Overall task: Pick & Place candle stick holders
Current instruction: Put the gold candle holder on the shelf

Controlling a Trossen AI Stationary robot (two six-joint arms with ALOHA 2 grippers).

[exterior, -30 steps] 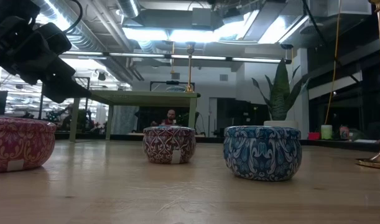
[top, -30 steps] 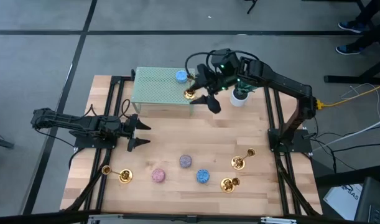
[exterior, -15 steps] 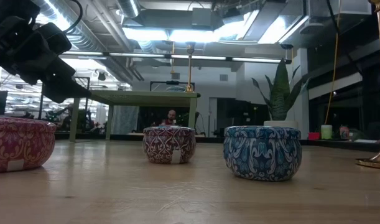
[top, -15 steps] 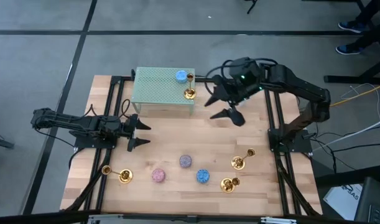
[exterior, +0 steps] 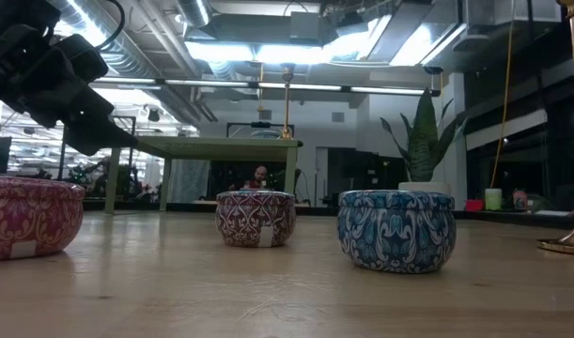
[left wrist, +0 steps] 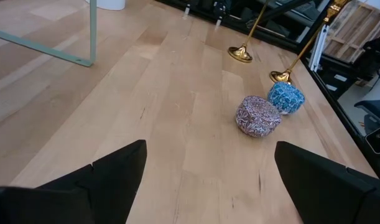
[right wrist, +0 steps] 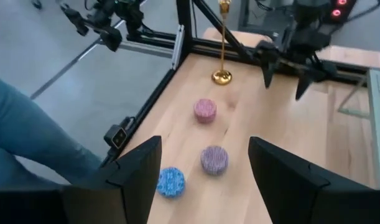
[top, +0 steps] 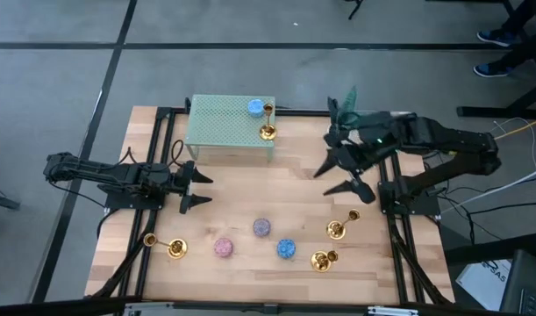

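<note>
In the high view, the right gripper (top: 345, 177) hangs over the right half of the pale wooden table (top: 241, 189), its two dark fingers spread apart with nothing between them. It is well clear of the green mesh stand (top: 228, 128) in the upper middle of the frame. On that stand's right end one shiny brass candlestick holder (top: 267, 130) stands upright just beside a small round blue candle (top: 254, 108).

The left gripper (top: 191, 186) waits at the left-middle of the table, fingers wide apart and holding nothing.

Three more brass candlestick holders are on the tabletop. One (top: 166, 246) stands upright at lower left. Two are at lower right: one (top: 340, 226) below the right gripper, and another (top: 323, 260) near the front edge. Whether those two stand or lie I cannot tell from above.

Between them, in the lower middle, sit a pink speckled round candle (top: 223, 247), a purple-grey speckled round candle (top: 262, 227) and a blue speckled round candle (top: 287, 248), each apart from the others.

A green leafy plant (top: 346, 104) shows behind the right arm at the table's upper right.

The right wrist view shows the same three candles (right wrist: 205, 109) on the wood and one upright-looking holder (right wrist: 222, 43) near the top centre, with a person's blue-clad leg (right wrist: 34, 149) at the left.
</note>
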